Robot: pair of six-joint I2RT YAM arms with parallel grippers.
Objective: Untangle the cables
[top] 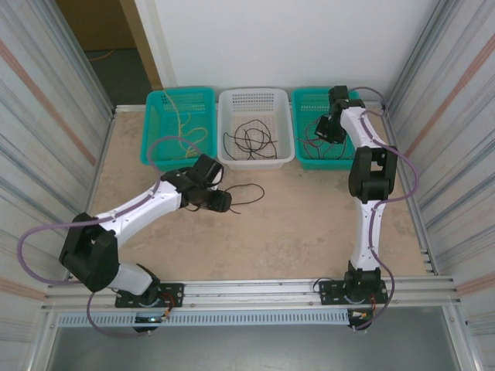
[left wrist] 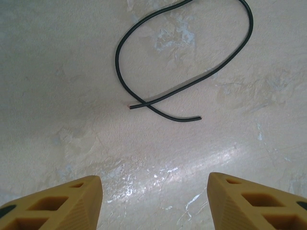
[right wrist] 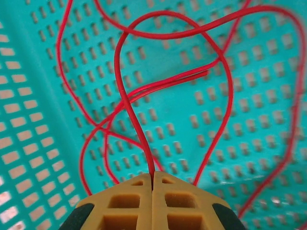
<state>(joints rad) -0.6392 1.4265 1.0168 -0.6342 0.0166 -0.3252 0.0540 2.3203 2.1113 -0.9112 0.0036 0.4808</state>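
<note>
A single black cable (left wrist: 116, 57) lies in a loop on the table, its two ends crossing just ahead of my left gripper (left wrist: 153, 181). That gripper is open and holds nothing. From above, the left gripper (top: 224, 201) sits beside the black cable (top: 249, 191) at mid-table. My right gripper (right wrist: 152, 175) is shut on a red cable (right wrist: 125, 96), one of several red strands looping over the floor of the right teal basket (right wrist: 249, 120). The right gripper (top: 321, 133) is down inside that basket (top: 305, 97).
A white basket (top: 232, 97) at the back centre holds tangled black cables (top: 251, 139). The left teal basket (top: 155, 135) holds pale yellow cables (top: 186, 124). Corrugated walls close in both sides, and a rail runs along the near edge.
</note>
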